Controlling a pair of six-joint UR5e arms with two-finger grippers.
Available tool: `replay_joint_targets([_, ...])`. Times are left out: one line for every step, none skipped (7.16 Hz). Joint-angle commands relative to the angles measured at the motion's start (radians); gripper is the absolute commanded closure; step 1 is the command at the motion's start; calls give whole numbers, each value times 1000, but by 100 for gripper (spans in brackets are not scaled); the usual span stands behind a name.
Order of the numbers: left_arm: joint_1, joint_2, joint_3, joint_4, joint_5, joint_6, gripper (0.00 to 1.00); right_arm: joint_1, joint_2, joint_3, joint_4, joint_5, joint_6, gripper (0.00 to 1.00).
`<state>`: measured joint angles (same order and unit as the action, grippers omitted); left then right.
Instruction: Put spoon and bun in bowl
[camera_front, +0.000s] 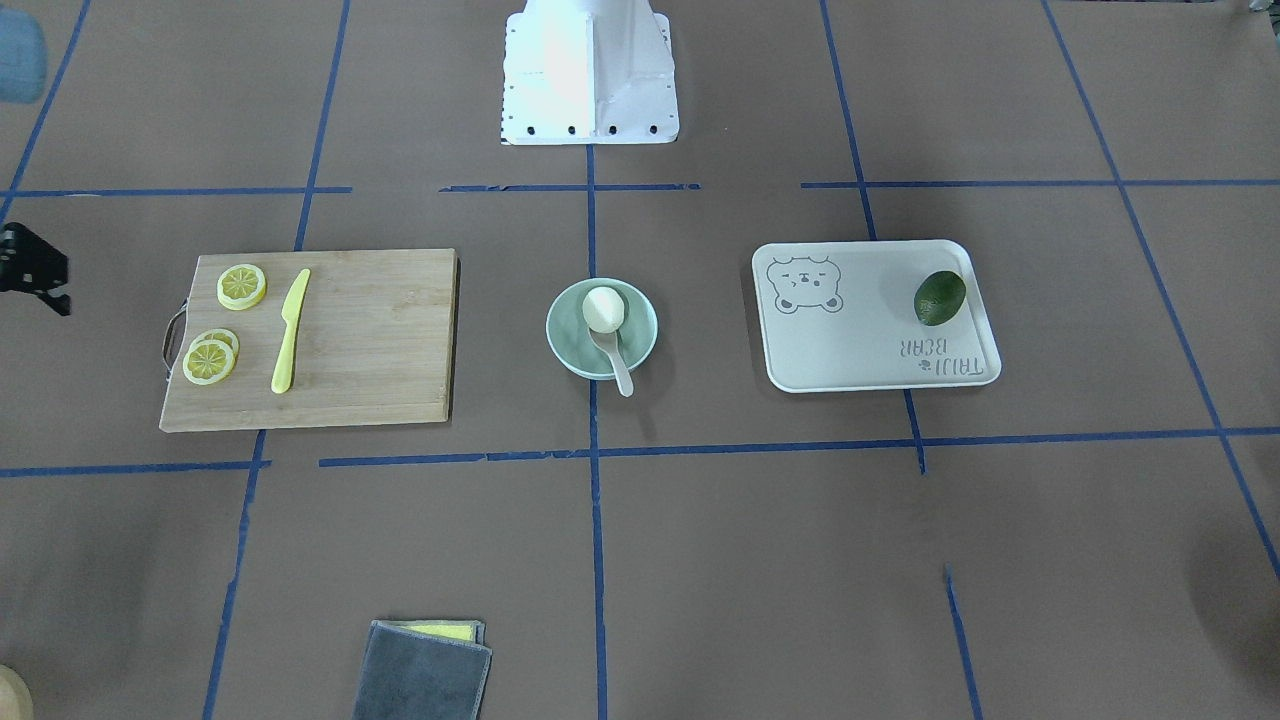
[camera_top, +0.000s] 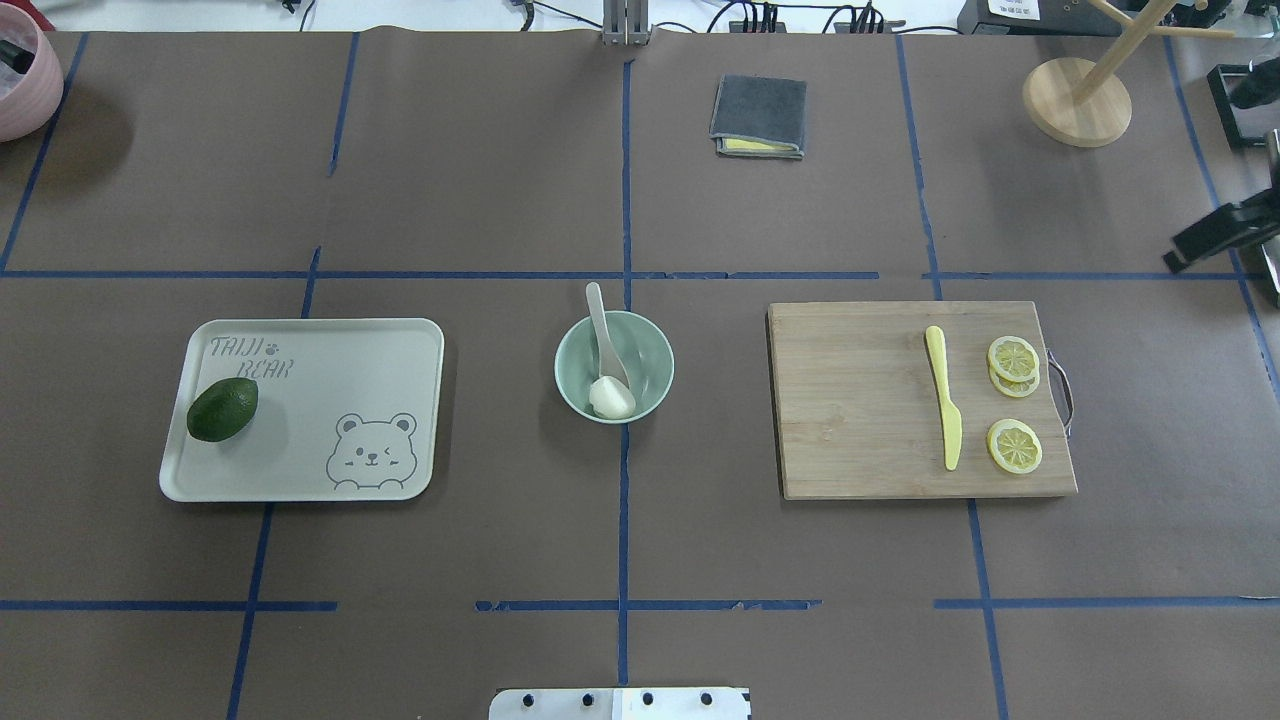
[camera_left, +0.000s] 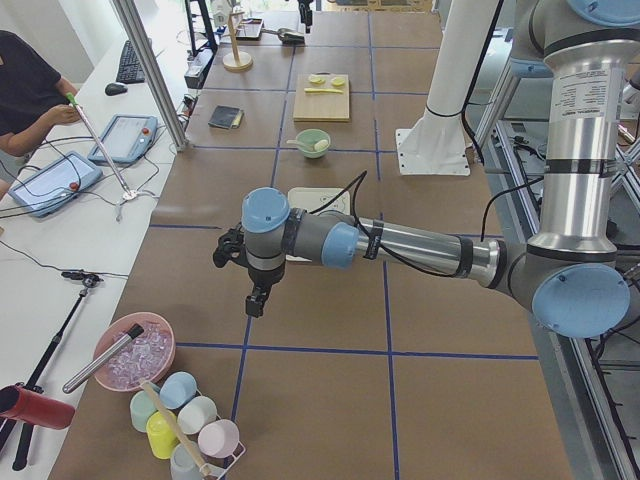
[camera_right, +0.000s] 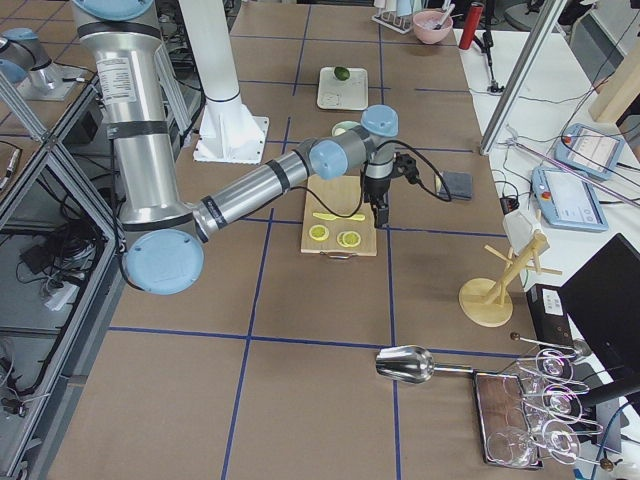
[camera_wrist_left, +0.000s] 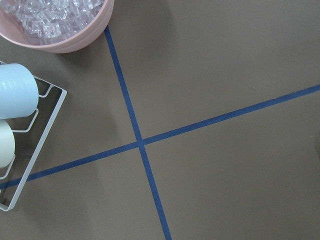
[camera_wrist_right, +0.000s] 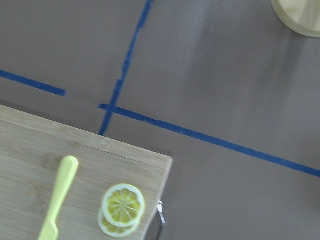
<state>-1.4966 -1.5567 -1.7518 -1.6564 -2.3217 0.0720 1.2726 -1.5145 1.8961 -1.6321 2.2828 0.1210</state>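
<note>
The pale mint-green bowl (camera_top: 650, 352) stands at the table's centre and also shows in the front view (camera_front: 565, 335). The white bun (camera_top: 611, 397) (camera_front: 604, 307) lies inside it. The pale spoon (camera_top: 601, 318) (camera_front: 619, 365) rests with its scoop in the bowl and its handle over the far rim. My left gripper (camera_left: 255, 298) hangs over the table's left end, far from the bowl; I cannot tell whether it is open. My right gripper (camera_right: 378, 216) (camera_top: 1200, 245) hovers past the cutting board's outer end, only partly seen; I cannot tell its state.
A wooden cutting board (camera_top: 860, 400) holds a yellow knife (camera_top: 943, 400) and lemon slices (camera_top: 1013, 358). A white bear tray (camera_top: 330, 370) holds an avocado (camera_top: 222, 409). A grey cloth (camera_top: 758, 115), a wooden stand (camera_top: 1076, 100) and a pink ice bowl (camera_wrist_left: 60, 25) sit at the edges.
</note>
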Motion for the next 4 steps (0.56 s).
replay_joint_targets([-1, 1, 6, 1, -7, 0, 0, 221, -79, -140, -2, 99, -336, 0])
replay_joint_targets([-1, 3, 14, 0, -7, 0, 0, 299, -81, -240, 0, 128, -416, 0])
replay_joint_targets([-1, 9, 12, 1, -8, 0, 0, 342, -81, -285, 0, 141, -416, 0])
replay_joint_targets([-5, 9, 12, 1, -8, -1, 0, 343, -78, -287, 3, 111, -417, 0])
